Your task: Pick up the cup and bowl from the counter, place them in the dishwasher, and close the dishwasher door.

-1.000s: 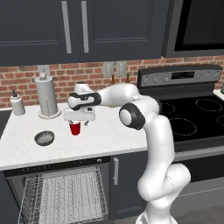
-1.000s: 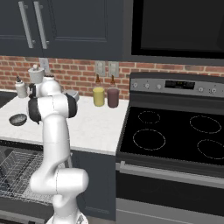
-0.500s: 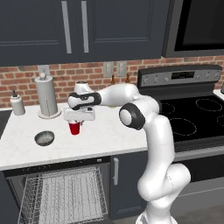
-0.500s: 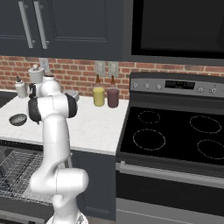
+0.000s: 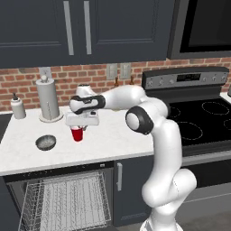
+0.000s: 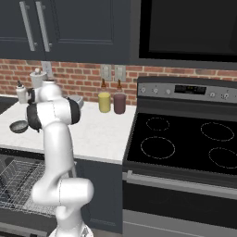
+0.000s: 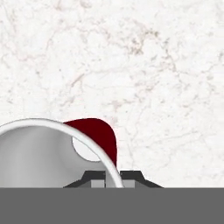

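Arm folded left — gripper (image 7: pixel 112 176) clamped on cup (image 5: pixel 77 134) rim.

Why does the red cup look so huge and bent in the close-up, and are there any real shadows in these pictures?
Hand view: the cup sits right at the lens, so its white rim balloons and gets cropped; the counter stays sharp, evenly lit. Left base view: no visible shadow under the cup or bowl. Right base view: flat light, no glare on the stovetop.

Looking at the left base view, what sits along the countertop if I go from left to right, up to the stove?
Small white bottle → paper towel roll → grey bowl → red cup, pinched by the gripper → stove.
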### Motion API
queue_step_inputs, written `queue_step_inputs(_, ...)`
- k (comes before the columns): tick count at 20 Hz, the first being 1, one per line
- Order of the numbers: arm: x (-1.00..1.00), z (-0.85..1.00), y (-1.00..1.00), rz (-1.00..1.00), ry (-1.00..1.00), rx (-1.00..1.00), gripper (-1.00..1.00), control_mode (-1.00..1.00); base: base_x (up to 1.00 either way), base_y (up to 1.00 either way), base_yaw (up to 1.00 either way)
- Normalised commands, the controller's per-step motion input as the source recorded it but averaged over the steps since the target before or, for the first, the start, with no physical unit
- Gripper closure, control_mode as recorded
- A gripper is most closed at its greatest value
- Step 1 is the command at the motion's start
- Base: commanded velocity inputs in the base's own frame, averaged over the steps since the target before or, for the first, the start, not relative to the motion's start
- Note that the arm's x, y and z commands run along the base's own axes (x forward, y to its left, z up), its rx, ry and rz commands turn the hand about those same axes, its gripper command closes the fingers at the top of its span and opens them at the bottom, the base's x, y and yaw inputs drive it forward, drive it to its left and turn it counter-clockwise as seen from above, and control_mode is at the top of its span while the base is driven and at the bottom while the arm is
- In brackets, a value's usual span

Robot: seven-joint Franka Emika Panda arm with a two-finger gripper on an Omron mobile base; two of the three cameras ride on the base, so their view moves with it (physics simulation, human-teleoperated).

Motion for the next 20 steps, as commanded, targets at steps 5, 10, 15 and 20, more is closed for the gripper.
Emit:
queue_step_inputs(5, -0.8, 0.0, -0.23, 0.0, -0.12, 0.06, 1.0, -1.0, 0.0, 0.0, 0.0)
queue_step_inputs(10, -0.62, 0.0, -0.33, 0.0, -0.13, 0.05, 1.0, -1.0, 0.0, 0.0, 0.0)
queue_step_inputs(15, -0.68, 0.0, -0.33, 0.0, -0.12, 0.05, 1.0, -1.0, 0.0, 0.0, 0.0)
queue_step_inputs(20, -0.61, 0.06, -0.27, 0.0, -0.06, 0.02, 1.0, -1.0, 0.0, 0.0, 0.0)
